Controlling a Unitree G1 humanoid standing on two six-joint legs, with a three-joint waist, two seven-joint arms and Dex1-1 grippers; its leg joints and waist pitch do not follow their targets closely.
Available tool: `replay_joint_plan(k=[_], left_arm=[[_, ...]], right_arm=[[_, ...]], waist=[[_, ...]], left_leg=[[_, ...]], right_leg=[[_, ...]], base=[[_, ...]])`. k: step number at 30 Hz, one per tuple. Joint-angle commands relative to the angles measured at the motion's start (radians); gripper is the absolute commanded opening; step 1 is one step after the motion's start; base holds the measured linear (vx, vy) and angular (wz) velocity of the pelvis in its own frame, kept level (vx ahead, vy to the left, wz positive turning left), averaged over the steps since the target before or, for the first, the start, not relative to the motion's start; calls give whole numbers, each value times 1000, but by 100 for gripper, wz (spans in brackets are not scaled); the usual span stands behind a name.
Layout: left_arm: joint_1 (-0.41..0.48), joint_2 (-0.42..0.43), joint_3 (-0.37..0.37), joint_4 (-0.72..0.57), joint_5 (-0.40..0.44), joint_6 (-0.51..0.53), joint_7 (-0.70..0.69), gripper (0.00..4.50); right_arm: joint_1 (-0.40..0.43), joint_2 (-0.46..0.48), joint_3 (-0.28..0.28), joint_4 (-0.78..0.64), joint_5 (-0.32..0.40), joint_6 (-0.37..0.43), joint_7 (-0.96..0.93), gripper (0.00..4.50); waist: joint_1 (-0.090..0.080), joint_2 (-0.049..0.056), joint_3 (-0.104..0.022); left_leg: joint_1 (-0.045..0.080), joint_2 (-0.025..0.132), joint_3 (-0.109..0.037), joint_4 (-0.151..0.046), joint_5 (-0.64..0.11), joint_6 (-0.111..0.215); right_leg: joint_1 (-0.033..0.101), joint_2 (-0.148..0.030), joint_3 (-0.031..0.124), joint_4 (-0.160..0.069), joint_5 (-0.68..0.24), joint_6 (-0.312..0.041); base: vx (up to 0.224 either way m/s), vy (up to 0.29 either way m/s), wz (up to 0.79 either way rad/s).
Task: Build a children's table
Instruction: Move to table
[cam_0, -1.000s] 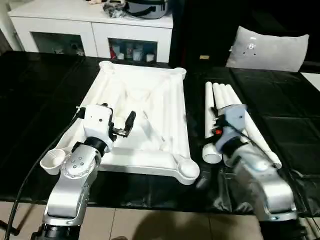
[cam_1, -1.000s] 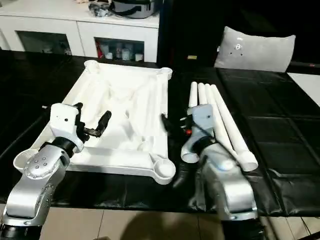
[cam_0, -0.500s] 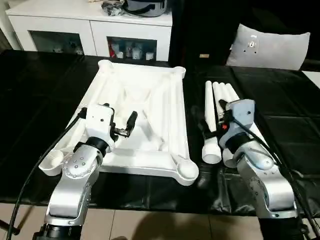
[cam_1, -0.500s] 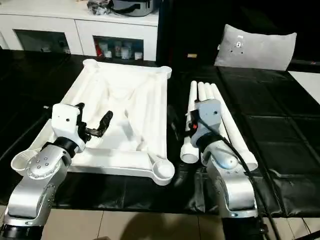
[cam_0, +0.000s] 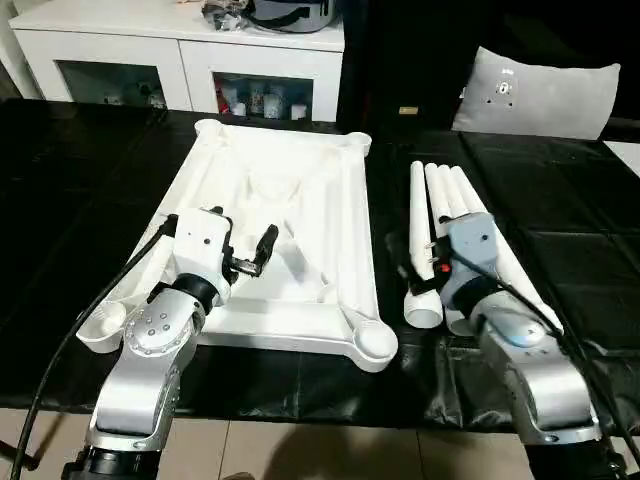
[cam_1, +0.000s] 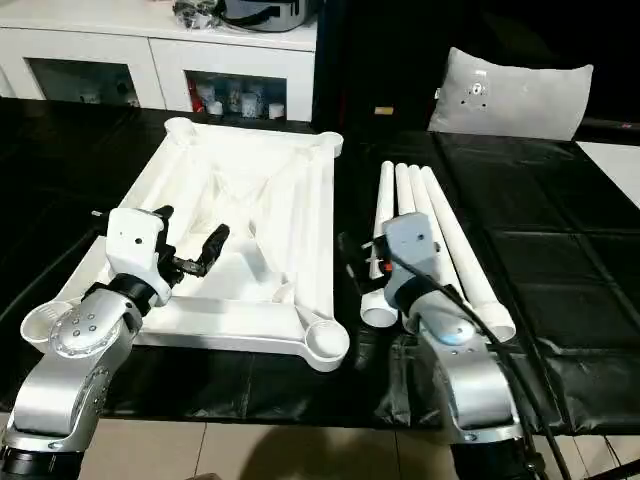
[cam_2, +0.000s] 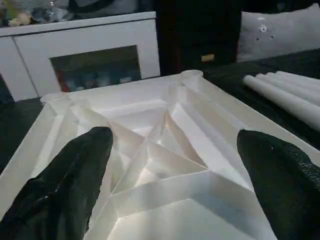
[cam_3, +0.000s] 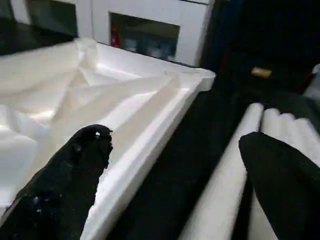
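Four legs (cam_0: 455, 235) lie bundled side by side on the black surface (cam_0: 90, 170), just right of the upturned table top (cam_0: 290, 230). Both grippers spread wide & empty: left gripper (cam_0: 245, 258) over the ribbed underside, right gripper (cam_1: 362, 268) by the innermost leg. Best approach, I'd say: straddle one leg only, squarely across its width, before closing.

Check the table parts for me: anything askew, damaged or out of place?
Nothing stands out. The tabletop lies flat, ribbed underside up, all four corner sockets empty. The four legs lie side by side to its right. No cracks visible.
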Motion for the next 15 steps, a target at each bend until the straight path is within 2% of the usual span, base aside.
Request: replay_joint_plan(k=[1,3,5,6,8,9,10,11,12,15], left_arm=[[4,25,-42,-4,-18,-15,-75,447],[5,50,-71,-7,-28,-6,-130,447],[-4,82,-106,7,-18,-8,-186,447],[-13,105,-132,16,-21,-17,-239,447],[-17,112,-140,18,-24,-19,-259,447],[-26,138,-165,19,-49,-6,-333,447],[-26,138,-165,19,-49,-6,-333,447],[-42,169,-194,29,-51,-11,-400,431],[-52,191,-211,37,-52,-26,-448,419],[-66,221,-234,41,-75,-31,-525,402]], right_arm=[[8,14,-22,-22,16,1,0,450],[6,10,-16,-13,-8,-36,-7,450],[8,-20,10,-12,-7,-8,38,450],[4,-36,18,-6,-8,-2,61,450],[1,-42,18,-5,-6,4,68,450],[-3,-79,21,-15,37,17,143,450],[-3,-79,21,-15,37,17,143,450],[-6,-128,23,-25,73,24,227,450],[-5,-166,27,-34,87,29,281,450],[0,-229,33,-45,92,35,348,450]], waist=[[5,16,-47],[5,13,-47],[7,15,-46],[8,9,-46],[7,12,-45],[7,11,-45],[9,12,-46],[10,5,-44],[13,9,-44],[17,2,-44]], left_leg=[[22,79,-30,-84,-199,-13],[21,78,-28,-86,-200,-21],[22,77,-27,-84,-189,-20],[22,78,-26,-85,-187,-18],[22,77,-24,-85,-178,-15],[21,77,-24,-84,-179,-12],[22,77,-25,-83,-179,-8],[21,78,-24,-83,-174,3],[23,79,-23,-82,-171,9],[22,80,-21,-81,-162,18]], right_leg=[[20,-101,55,-81,17,-162],[18,-101,55,-79,13,-165],[20,-99,54,-78,18,-165],[21,-100,55,-79,18,-164],[20,-101,55,-77,19,-168],[22,-102,55,-78,18,-169],[24,-105,55,-79,17,-171],[25,-104,54,-78,19,-175],[22,-103,54,-78,14,-174],[24,-106,55,-78,6,-178]], base=[[0,0,0],[0,0,0],[0,0,0],[0,0,0],[0,0,0],[0,0,0],[0,0,0],[0,0,0],[0,0,0],[0,0,0]])
